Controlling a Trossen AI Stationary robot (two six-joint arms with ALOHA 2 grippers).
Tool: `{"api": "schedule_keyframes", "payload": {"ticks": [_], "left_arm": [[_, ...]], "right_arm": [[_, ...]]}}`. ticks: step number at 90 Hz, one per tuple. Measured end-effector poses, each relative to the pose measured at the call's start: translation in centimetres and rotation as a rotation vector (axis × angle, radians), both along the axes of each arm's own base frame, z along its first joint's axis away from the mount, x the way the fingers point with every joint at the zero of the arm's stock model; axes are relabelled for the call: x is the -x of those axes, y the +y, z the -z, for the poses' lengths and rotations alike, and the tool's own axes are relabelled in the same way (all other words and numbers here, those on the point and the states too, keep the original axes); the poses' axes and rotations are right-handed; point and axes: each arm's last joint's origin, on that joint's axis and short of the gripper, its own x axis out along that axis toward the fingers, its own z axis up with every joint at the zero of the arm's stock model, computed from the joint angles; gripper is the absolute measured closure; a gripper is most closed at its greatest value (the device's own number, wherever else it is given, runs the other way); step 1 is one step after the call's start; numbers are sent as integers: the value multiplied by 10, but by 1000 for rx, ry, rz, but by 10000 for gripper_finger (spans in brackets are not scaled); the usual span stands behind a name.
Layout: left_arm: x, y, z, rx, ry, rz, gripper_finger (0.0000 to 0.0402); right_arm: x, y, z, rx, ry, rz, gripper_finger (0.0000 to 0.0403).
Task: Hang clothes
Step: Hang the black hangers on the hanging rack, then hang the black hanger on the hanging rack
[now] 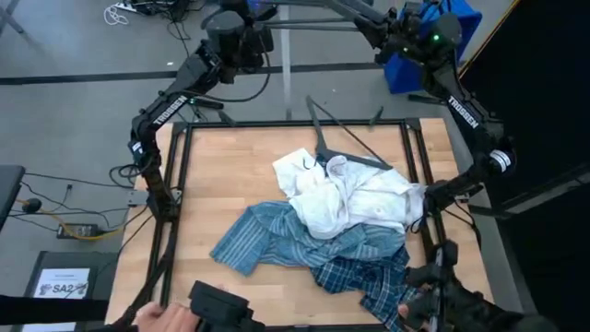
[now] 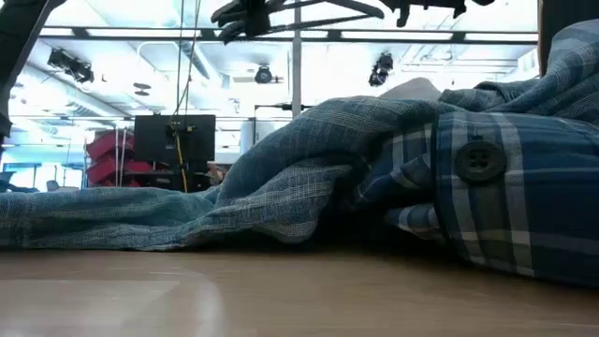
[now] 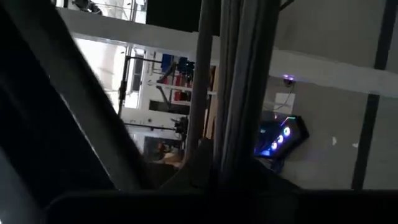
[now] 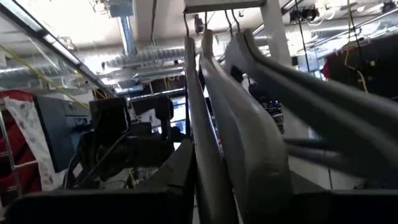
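Observation:
Three shirts lie heaped on the wooden table: a white one (image 1: 350, 198) on top at the middle right, a light blue-grey striped one (image 1: 272, 235) spread toward the near left, and a darker blue plaid one (image 1: 369, 275) at the near right. The striped (image 2: 281, 178) and plaid (image 2: 505, 187) shirts fill the low view. Both arms are raised beyond the table's far edge, my left gripper (image 1: 241, 39) and my right gripper (image 1: 410, 37) up at a row of grey hangers (image 4: 242, 143) on a rail. Hanger arms (image 3: 239, 87) crowd the left wrist view.
One dark hanger (image 1: 343, 146) lies at the table's far middle, its lower arm against the white shirt. A black frame (image 1: 180, 184) borders the table. A person's hand (image 1: 152, 316) and a dark device (image 1: 219, 309) show at the near edge. Bare wood lies at the left.

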Motion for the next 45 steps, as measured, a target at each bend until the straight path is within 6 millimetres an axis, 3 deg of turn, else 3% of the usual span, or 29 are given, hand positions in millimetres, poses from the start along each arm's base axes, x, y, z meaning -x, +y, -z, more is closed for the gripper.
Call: {"api": "schedule_keyframes", "payload": {"ticks": [26,35,45], "left_arm": [[-4,-3,2,38,-64,46,321],[-2,-2,3,37,-73,-18,288],[0,-3,1,25,-78,-107,259]], "right_arm": [[7,-13,14,-28,77,53,215],[19,-16,15,-27,127,87,188],[27,-25,29,-104,199,113,169]]}}
